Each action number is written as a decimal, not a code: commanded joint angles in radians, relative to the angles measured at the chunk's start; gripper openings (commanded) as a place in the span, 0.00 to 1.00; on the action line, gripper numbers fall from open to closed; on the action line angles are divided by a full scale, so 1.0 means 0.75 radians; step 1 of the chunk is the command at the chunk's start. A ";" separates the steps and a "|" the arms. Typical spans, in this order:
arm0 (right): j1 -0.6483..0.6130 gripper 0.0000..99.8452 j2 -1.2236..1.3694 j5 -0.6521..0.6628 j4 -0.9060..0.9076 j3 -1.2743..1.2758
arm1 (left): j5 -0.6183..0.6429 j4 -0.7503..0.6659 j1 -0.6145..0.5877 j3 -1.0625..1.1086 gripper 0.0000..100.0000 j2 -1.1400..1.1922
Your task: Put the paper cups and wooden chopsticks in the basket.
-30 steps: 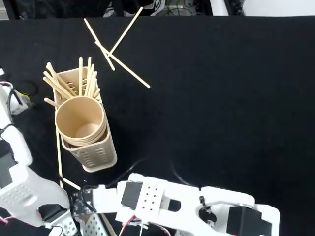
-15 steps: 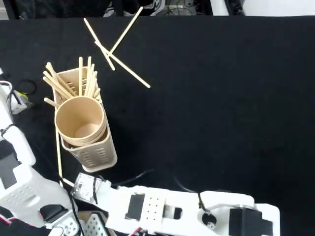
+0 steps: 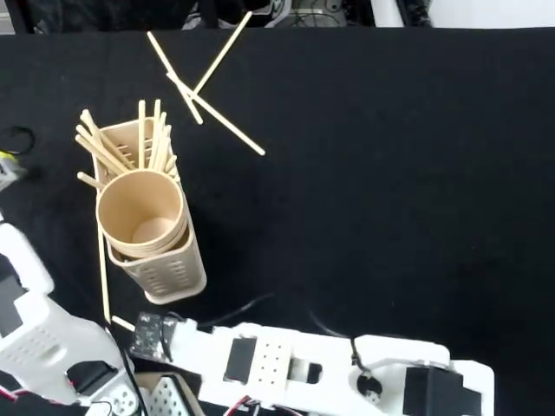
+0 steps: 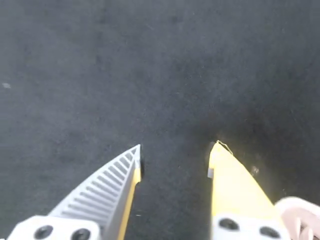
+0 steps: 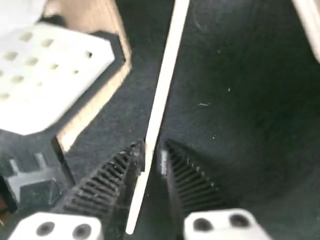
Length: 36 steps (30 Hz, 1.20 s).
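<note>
A beige slotted basket (image 3: pixel 166 270) stands left of centre on the black cloth, with stacked paper cups (image 3: pixel 141 210) and several wooden chopsticks (image 3: pixel 143 134) upright in it. Three loose chopsticks (image 3: pixel 204 97) lie crossed at the far edge. Another chopstick (image 3: pixel 104 277) lies along the basket's left side. My right gripper (image 3: pixel 143 334) is just in front of the basket; in the right wrist view it (image 5: pixel 150 150) is shut on a chopstick (image 5: pixel 165 75) that lies on the cloth. Over bare cloth, my left gripper (image 4: pixel 175 155) is open with nothing between its fingers.
A white perforated plate (image 5: pixel 45 75) and a wooden edge (image 5: pixel 95 15) lie close beside the held chopstick. The left arm's white body (image 3: pixel 39 338) fills the near left corner. A black cable (image 3: pixel 251 305) runs in front of the basket.
The right gripper closed on the chopstick end in front of the basket. The left arm's end rose a little.
</note>
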 commanded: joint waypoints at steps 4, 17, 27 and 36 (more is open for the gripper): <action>0.025 0.13 -0.017 0.051 0.020 0.017 | 0.004 0.192 -0.152 -0.412 0.22 -0.016; 0.207 0.01 -0.030 0.248 0.131 0.032 | -0.072 0.274 -0.159 -0.478 0.22 -0.016; 0.452 0.01 -0.163 0.522 0.577 -0.167 | -0.072 0.276 -0.159 -0.476 0.22 -0.016; 0.464 0.01 -0.803 0.968 1.164 -0.455 | -0.162 0.266 -0.126 -0.414 0.22 -0.016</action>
